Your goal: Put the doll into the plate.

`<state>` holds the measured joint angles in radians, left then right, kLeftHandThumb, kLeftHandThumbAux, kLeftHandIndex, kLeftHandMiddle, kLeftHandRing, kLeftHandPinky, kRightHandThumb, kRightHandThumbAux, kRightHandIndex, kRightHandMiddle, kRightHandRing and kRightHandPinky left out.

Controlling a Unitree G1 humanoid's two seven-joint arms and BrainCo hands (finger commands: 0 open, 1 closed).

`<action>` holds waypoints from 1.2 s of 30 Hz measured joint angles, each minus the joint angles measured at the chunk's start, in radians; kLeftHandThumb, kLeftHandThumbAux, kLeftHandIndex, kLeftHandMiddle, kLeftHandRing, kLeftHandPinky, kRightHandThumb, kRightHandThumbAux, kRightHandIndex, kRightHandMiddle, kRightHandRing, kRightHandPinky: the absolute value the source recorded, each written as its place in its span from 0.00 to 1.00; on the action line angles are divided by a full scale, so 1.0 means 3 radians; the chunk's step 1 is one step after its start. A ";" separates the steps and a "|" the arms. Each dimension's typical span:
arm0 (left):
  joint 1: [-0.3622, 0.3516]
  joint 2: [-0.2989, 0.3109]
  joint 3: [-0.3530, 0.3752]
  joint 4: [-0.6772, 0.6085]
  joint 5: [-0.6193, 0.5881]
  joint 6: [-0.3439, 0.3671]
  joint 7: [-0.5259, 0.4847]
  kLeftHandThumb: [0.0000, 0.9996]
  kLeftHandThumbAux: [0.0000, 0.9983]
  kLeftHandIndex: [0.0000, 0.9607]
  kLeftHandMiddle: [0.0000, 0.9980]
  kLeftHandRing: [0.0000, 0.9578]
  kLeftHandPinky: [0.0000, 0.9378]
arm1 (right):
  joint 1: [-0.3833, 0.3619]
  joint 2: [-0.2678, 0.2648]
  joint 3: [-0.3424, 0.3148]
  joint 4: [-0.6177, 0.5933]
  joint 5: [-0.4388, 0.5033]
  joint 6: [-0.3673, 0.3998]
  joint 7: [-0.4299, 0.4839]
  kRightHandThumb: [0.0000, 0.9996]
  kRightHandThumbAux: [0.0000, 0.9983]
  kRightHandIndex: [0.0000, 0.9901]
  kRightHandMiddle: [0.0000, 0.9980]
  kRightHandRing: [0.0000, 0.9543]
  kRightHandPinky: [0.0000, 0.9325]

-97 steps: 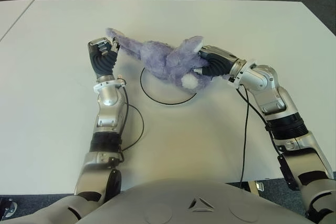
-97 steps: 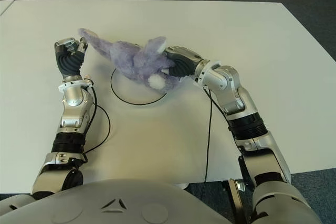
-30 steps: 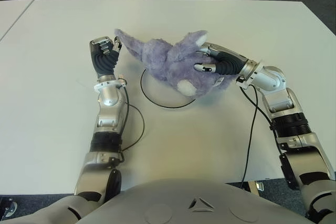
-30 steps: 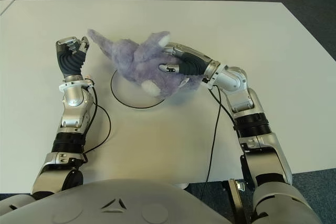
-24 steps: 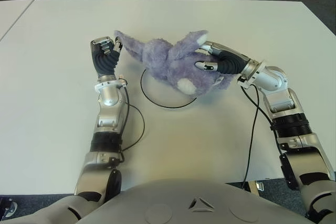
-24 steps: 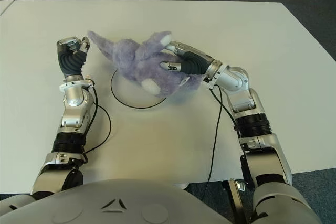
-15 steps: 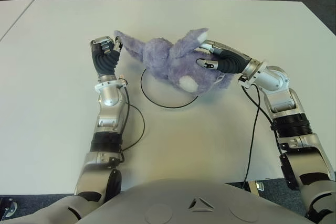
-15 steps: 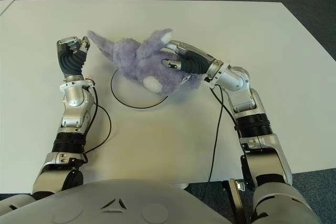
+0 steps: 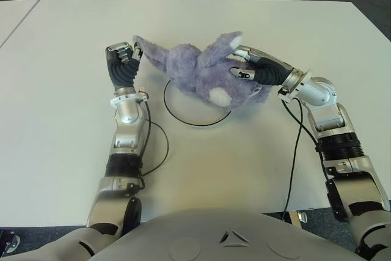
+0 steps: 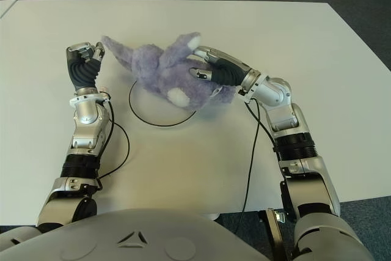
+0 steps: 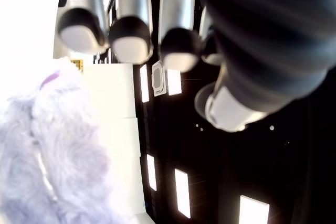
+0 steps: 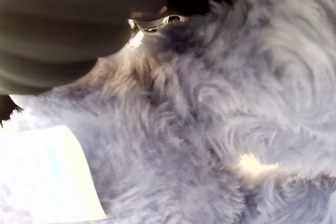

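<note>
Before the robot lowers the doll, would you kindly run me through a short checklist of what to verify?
1. Right hand grips the doll: ok, fingers wrapped round its body.
2. Left hand holds the doll's limb: cannot tell; curled fingers show beside the fur, contact unclear.
3. Doll over the plate: not ok, only partly; its body overhangs the far right rim.
4. Plate's near part free: ok.
5. Doll resting in the plate: cannot tell.

The doll hides the far edge of the plate
</note>
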<state>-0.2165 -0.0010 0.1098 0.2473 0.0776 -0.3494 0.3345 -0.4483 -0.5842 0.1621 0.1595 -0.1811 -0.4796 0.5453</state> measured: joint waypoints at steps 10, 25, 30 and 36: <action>-0.0001 0.0000 -0.0005 0.0006 -0.0001 0.0001 0.0001 0.52 0.78 0.88 0.90 0.95 0.96 | -0.0008 -0.0017 -0.0088 0.0070 0.0008 0.0000 -0.0017 0.57 0.15 0.00 0.00 0.00 0.00; -0.0009 -0.0001 -0.0027 0.0037 0.0003 0.0004 0.0049 0.52 0.78 0.88 0.90 0.95 0.95 | -0.0421 -0.0271 -0.0402 0.0077 0.0656 0.0446 0.0577 0.58 0.17 0.00 0.00 0.00 0.00; -0.0015 -0.0002 -0.0028 0.0050 0.0003 0.0004 0.0049 0.53 0.78 0.88 0.90 0.95 0.96 | -0.0607 -0.0313 -0.0478 0.0394 0.0771 0.0488 0.0739 0.57 0.19 0.00 0.00 0.00 0.00; -0.0019 -0.0003 -0.0029 0.0052 0.0006 0.0007 0.0064 0.56 0.76 0.88 0.90 0.95 0.96 | -0.0745 -0.0360 -0.0554 0.0628 0.0818 0.0489 0.0833 0.57 0.20 0.00 0.00 0.00 0.00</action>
<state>-0.2220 -0.0020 0.1012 0.2629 0.0795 -0.3471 0.3537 -0.6716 -0.6922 -0.0041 0.3479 0.0644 -0.3329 0.7951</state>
